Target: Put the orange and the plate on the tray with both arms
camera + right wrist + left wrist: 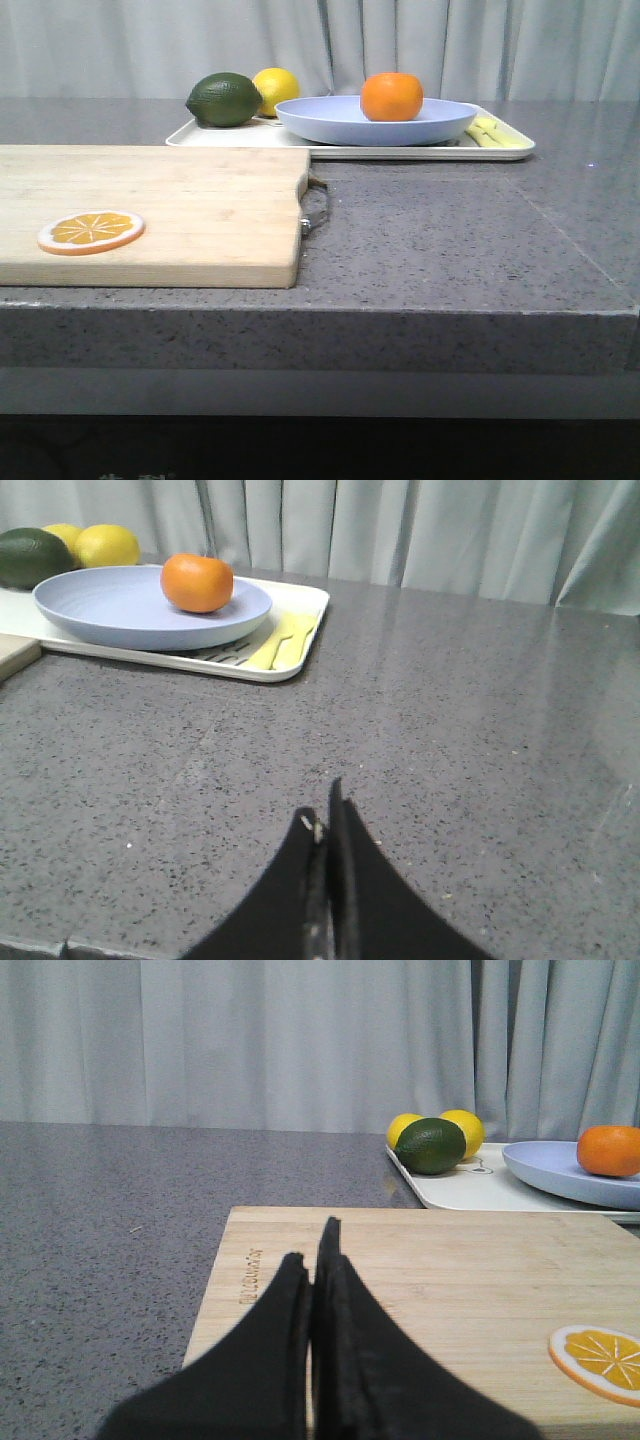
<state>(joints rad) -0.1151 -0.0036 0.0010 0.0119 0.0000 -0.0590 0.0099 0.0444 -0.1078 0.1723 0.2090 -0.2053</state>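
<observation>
The orange [391, 96] sits in the plate [340, 125] on the tray [420, 152]; the task looks finished; the left gripper [318, 1260] and right gripper [326, 825] are clenched empty, seemingly needing only to rest

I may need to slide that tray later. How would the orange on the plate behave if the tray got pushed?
The orange is round and sits loose on the shallow plate, so it would probably roll. The plate's low rim might not stop it. The plate itself looks smooth, so it could slide on the tray.
</observation>
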